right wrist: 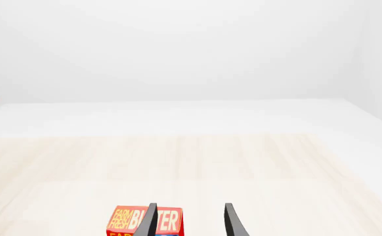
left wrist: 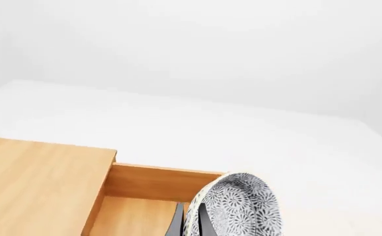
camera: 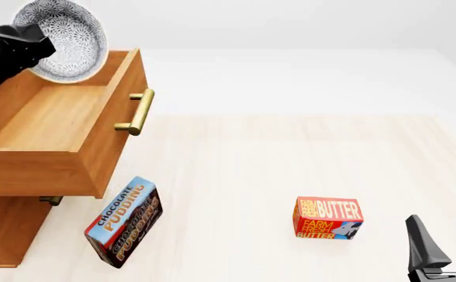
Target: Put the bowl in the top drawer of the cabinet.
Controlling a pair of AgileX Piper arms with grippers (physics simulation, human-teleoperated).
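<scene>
The bowl, white with a grey-blue speckled pattern, hangs tilted on its edge over the far part of the top drawer. That drawer is pulled wide open from the cabinet. My left gripper is shut on the bowl's rim. The left wrist view shows the bowl pinched in my left gripper, above the drawer's wooden floor and beside the cabinet top. My right gripper stands open and holds nothing near the table's front right corner.
A chocolate pudding box lies on the table in front of the open drawer. A red butter box sits left of my right gripper, and the butter box shows beside its finger. The brass handle sticks out to the right.
</scene>
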